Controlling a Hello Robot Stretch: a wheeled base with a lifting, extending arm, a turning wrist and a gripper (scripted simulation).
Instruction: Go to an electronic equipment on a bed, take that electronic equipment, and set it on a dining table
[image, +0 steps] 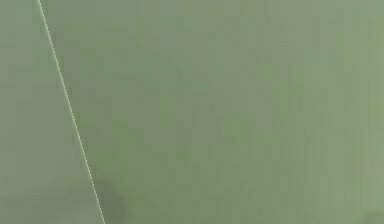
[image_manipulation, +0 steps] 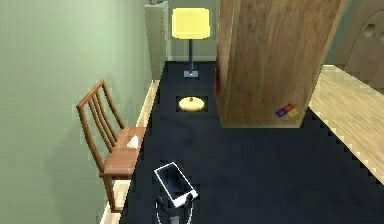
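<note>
Low in the arm side view, a tilted white-rimmed dark slab (image_manipulation: 172, 183); cannot tell whether the gripper (image_manipulation: 166, 212) holds it

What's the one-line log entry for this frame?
forward: green wall close ahead | arm side: wooden chair, yellow-shade lamp, tall wooden cabinet, dark floor | bottom edge: white-rimmed dark thing, unidentified

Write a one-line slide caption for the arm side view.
Wooden chair by the green wall, yellow-shaded floor lamp and wooden cabinet on dark floor, a dark white-edged shape at the bottom edge.
</note>
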